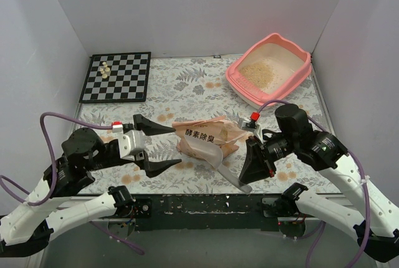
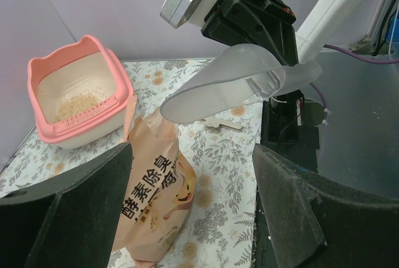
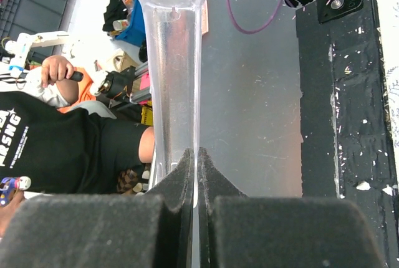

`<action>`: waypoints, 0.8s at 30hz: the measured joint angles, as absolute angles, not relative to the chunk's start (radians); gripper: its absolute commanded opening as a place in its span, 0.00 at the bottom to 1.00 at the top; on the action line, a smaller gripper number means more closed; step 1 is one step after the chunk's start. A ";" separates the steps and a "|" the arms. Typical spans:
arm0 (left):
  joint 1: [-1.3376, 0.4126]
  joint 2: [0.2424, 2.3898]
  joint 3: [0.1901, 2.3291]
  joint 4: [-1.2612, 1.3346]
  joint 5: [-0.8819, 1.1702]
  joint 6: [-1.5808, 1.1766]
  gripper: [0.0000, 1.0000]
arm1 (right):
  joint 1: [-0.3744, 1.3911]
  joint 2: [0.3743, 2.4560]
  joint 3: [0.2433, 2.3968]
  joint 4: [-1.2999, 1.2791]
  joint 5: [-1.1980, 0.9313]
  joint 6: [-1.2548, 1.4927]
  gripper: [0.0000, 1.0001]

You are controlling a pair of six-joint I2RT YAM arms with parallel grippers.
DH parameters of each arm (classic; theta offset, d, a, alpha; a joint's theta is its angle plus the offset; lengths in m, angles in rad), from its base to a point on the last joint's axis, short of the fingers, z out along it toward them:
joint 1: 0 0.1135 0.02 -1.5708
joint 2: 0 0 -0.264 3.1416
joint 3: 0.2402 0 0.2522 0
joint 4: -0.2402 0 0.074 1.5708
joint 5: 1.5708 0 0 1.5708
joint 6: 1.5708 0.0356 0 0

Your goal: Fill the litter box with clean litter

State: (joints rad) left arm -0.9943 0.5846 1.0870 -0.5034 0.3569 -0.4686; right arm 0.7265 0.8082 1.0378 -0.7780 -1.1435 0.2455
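Observation:
The pink litter box [image 1: 240, 88] stands at the back right with a thin layer of beige clean litter [image 1: 262, 71] in it; it also shows in the left wrist view [image 2: 121, 84] with its litter [image 2: 78, 106]. An orange-peach printed bag [image 1: 209, 132] lies at the table's middle. My left gripper [image 1: 177, 146] is open, its fingers in the air well above the table. My right gripper [image 1: 252, 159] is shut on the handle [image 3: 174, 81] of a clear plastic scoop [image 1: 209, 151]. The scoop's bowl [image 2: 224, 90] hangs just above the bag and looks empty.
A black-and-white chessboard [image 1: 117, 76] with a few pale pieces [image 1: 104, 68] lies at the back left. White walls close in the table on three sides. A black strip [image 1: 206, 204] runs along the near edge between the arm bases.

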 measured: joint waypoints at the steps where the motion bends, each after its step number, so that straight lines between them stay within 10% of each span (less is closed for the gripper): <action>1: -0.994 0.588 1.087 -0.500 0.358 -0.467 0.78 | 0.727 0.808 1.034 -0.776 -1.148 0.247 0.01; 24: -0.994 0.635 1.048 -0.373 0.411 -0.426 0.77 | 0.851 0.825 0.967 -0.640 -1.141 0.335 0.01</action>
State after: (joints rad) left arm -0.9943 0.6346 1.0477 -0.3725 0.4114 -0.4259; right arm 0.8509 0.8249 0.9668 -0.6395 -1.1408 0.3351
